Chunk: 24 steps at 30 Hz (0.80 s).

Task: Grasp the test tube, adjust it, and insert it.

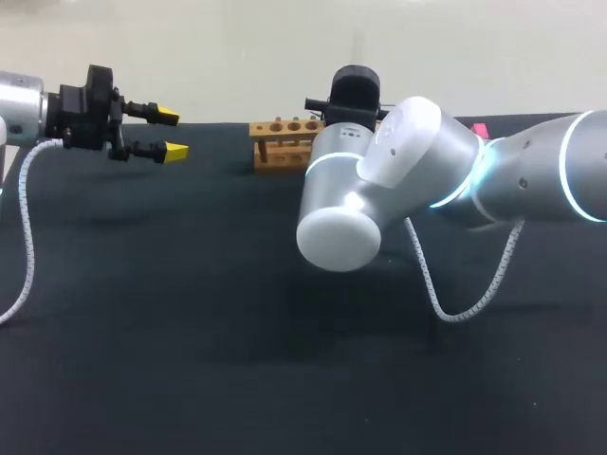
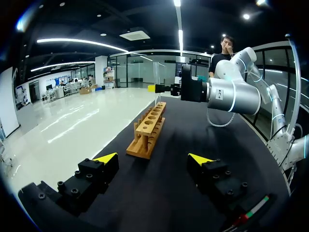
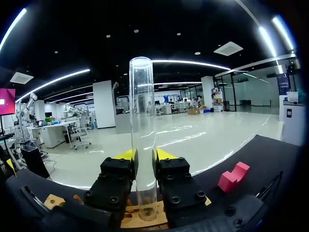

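- The test tube (image 3: pixel 142 106) is clear glass and stands upright. Its long axis runs vertically, crosswise to the fingers that carry it, with the open mouth at the top and the rounded end at the bottom.
- The right gripper (image 3: pixel 145 157) clamps the tube between its two fingers (image 3: pixel 175 176). They press on it from both sides on the lower part of its length, so the gap between them is only as wide as the glass. Most of the tube rises above the yellow tips.
- The tube's lower end hangs over the wooden rack (image 3: pixel 129 221). I cannot tell whether it has entered a hole or only hovers at the top board.
- The rack sits at the far side of the black table (image 1: pixel 190 313), its row of round holes facing up. In the left wrist view, the tube is at the rack's far end.
- The left gripper (image 1: pixel 169 133) is held above the table, well apart from the rack. It points toward the rack, spread wide, with nothing between its tips.
- A pink block (image 3: pixel 233 176) lies on the table near the rack, off to one side of the right gripper.
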{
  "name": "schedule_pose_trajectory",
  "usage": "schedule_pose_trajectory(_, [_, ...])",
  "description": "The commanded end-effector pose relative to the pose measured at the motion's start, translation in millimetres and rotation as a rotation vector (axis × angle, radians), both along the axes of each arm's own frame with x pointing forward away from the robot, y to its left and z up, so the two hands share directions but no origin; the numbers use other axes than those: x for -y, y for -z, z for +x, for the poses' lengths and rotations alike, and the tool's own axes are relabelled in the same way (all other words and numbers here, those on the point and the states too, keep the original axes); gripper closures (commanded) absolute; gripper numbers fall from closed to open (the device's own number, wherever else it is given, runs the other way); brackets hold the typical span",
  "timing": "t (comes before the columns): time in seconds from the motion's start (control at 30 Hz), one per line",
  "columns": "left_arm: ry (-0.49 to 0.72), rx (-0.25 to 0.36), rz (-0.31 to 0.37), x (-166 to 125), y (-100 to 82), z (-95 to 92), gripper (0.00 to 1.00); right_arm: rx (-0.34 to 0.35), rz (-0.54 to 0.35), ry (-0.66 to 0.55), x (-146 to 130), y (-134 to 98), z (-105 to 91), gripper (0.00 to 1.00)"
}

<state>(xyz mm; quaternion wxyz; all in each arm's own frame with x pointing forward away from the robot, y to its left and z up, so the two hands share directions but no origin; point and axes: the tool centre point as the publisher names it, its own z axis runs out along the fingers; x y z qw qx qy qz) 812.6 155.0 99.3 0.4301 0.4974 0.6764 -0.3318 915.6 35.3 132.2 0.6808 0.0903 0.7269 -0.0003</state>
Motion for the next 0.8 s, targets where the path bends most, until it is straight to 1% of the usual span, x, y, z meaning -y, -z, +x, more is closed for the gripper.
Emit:
schedule_pose_trajectory(0.03, [-0.003, 0.006, -0.002, -0.5, 0.9, -2.3, 0.00, -0.006, 0.008, -0.006, -2.3, 8.2, 2.9, 1.00])
schedule_pose_trajectory(0.43, [-0.003, 0.006, -0.002, -0.5, 0.9, -2.3, 0.00, -0.043, 0.017, -0.003, 0.3, 22.8, 1.4, 1.00])
schedule_pose_trajectory(0.47, [-0.003, 0.006, -0.002, -0.5, 0.9, -2.3, 0.00, -0.048, 0.018, -0.003, 0.5, 23.6, 1.0, 0.96])
schedule_pose_trajectory(0.5, [-0.003, 0.006, -0.002, -0.5, 0.9, -2.3, 0.00, -0.050, 0.019, -0.004, 0.5, 24.5, 0.6, 0.84])
schedule_pose_trajectory(0.63, [-0.003, 0.006, -0.002, -0.5, 0.9, -2.3, 0.00, -0.058, 0.019, -0.003, -0.1, 26.1, -1.2, 0.60])
schedule_pose_trajectory(0.77, [-0.003, 0.006, -0.002, -0.5, 0.9, -2.3, 0.00, -0.063, 0.021, -0.003, -0.8, 26.6, -2.9, 0.56])
schedule_pose_trajectory(0.8, [-0.003, 0.006, -0.002, -0.5, 0.9, -2.3, 0.00, -0.064, 0.021, -0.003, -1.2, 26.3, -3.5, 0.56])
